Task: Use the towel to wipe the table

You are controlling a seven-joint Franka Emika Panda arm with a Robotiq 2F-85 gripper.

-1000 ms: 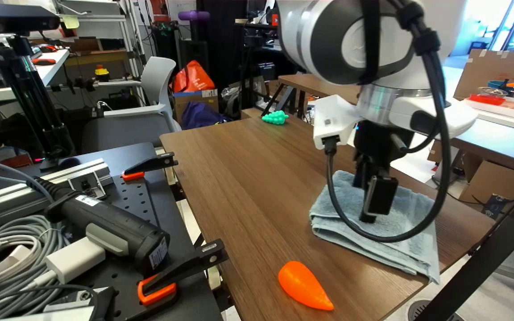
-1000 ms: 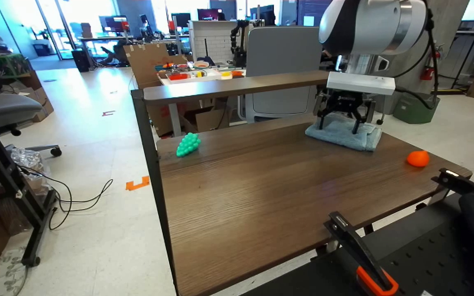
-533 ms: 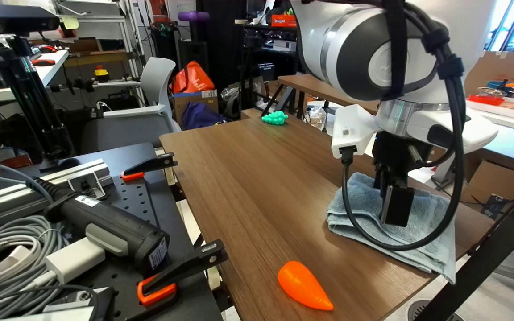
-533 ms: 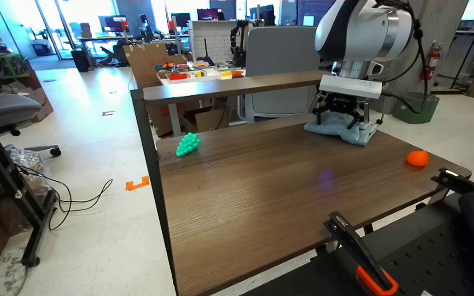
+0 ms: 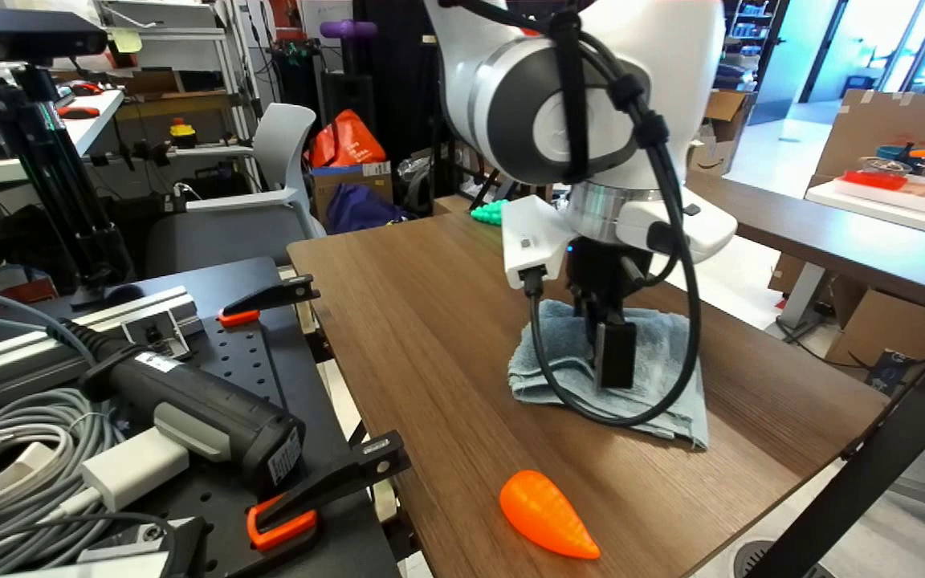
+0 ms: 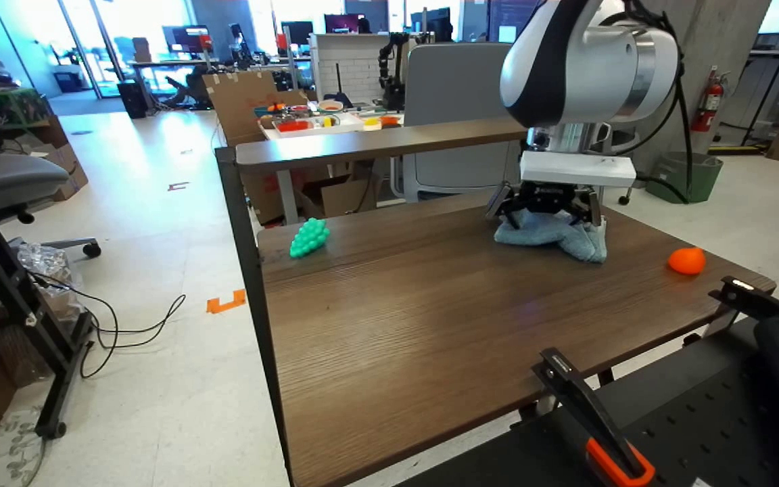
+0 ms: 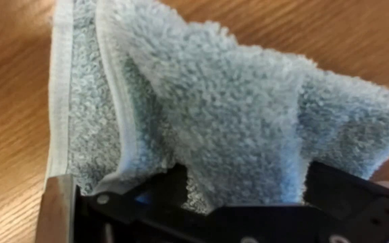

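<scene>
Under the gripper [image 7: 247, 168], the towel [image 6: 545, 233] bunches between its fingers [image 7: 331, 185].

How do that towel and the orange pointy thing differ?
The towel is fuzzy and blue-grey; the orange toy is smooth and pointed. The towel is much larger than the toy. The towel is bunched in the gripper; the toy lies clear of it. Both are on the brown table.

towel [image 7: 228, 111]: rough, looped cloth | table [image 6: 403, 338]: smooth wood-grain, faint sheen | carrot-shaped toy [image 5: 543, 514]: smooth, glossy plastic
</scene>
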